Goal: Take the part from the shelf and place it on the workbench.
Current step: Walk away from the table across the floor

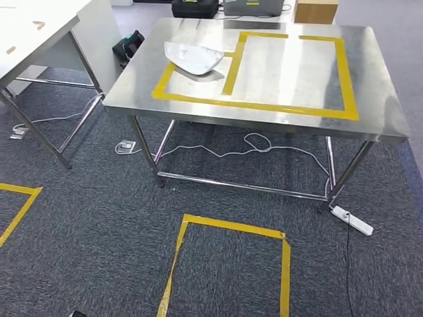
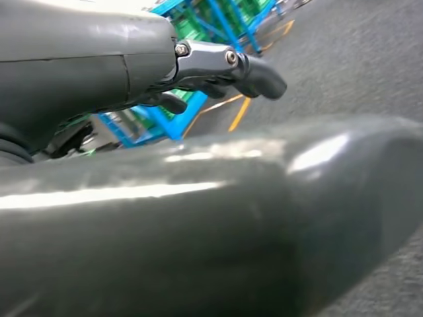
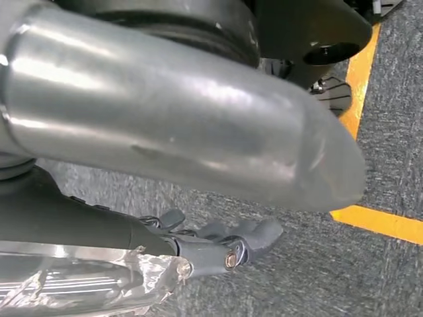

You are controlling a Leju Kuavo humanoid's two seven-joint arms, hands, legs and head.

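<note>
A white moulded part [image 1: 193,57] lies on the steel table [image 1: 279,115], resting across the left corner of the yellow-taped rectangle [image 1: 344,72] marked on its top, well apart from both of the robot's arms. The left hand [image 2: 219,69] hangs beside the body with its fingers extended and nothing between them, a blue shelf frame [image 2: 174,122] behind it; the right hand [image 3: 234,244] hangs over the grey carpet [image 3: 389,152] near a yellow floor line, likewise empty as far as the close, blurred wrist view allows. Judged from this, the placing step looks done for this part. Any next move would call for turning back toward the shelf for another pick.
</note>
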